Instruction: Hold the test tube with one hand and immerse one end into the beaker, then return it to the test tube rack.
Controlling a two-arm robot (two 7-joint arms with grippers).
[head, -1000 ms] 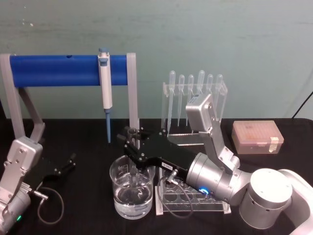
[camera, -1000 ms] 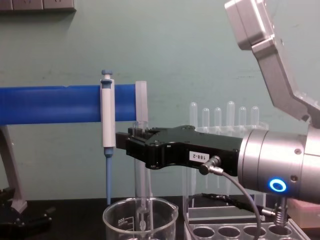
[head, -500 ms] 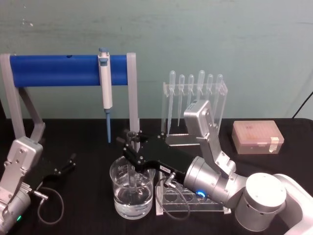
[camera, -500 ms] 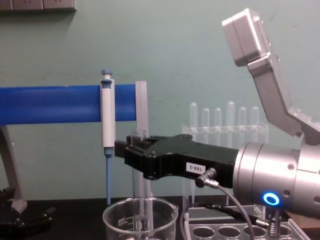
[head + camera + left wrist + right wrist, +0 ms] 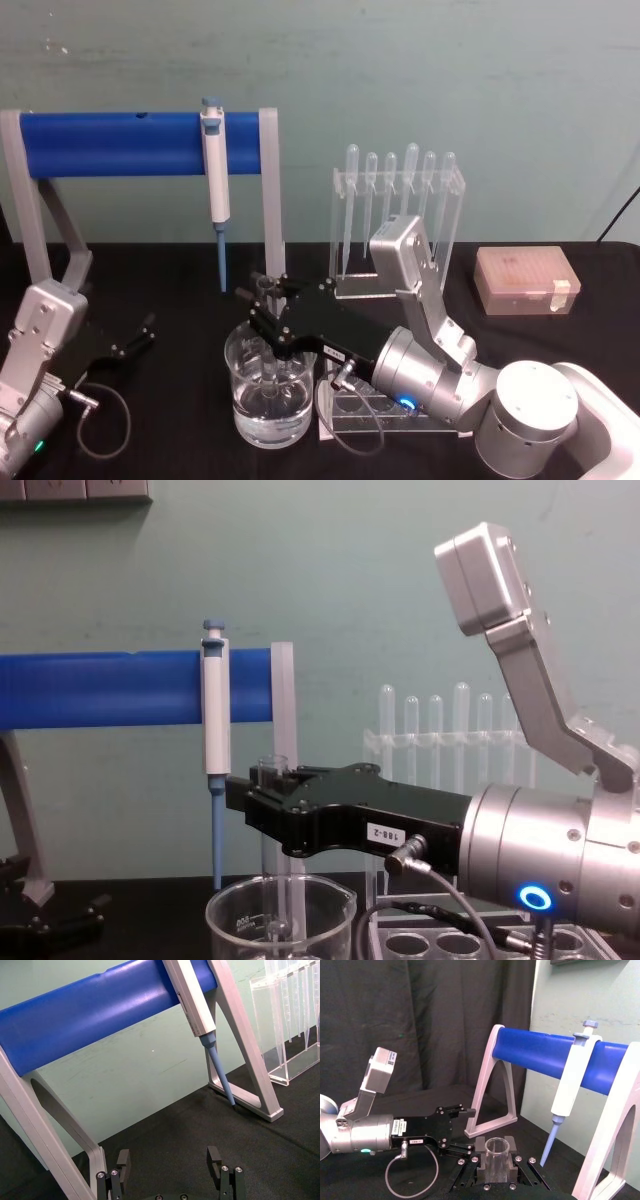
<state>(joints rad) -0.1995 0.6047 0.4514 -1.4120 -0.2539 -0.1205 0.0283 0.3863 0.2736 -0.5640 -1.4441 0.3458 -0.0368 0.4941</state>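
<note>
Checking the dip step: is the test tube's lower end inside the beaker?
Inside: the right hand holds the test tube upright, reaching below the beaker rim. Touching the liquid: cannot tell.

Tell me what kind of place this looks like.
Likely a lab bench: a pipettor hangs on a blue stand, pipettes stand behind, and the right gripper holds a test tube in a beaker.

my right gripper [image 5: 262, 785] is matt black plastic, its wrist [image 5: 540, 845] at four o'clock brushed silver metal, the test tube [image 5: 271, 865] and beaker [image 5: 228, 910] smooth glossy clear glass.
</note>
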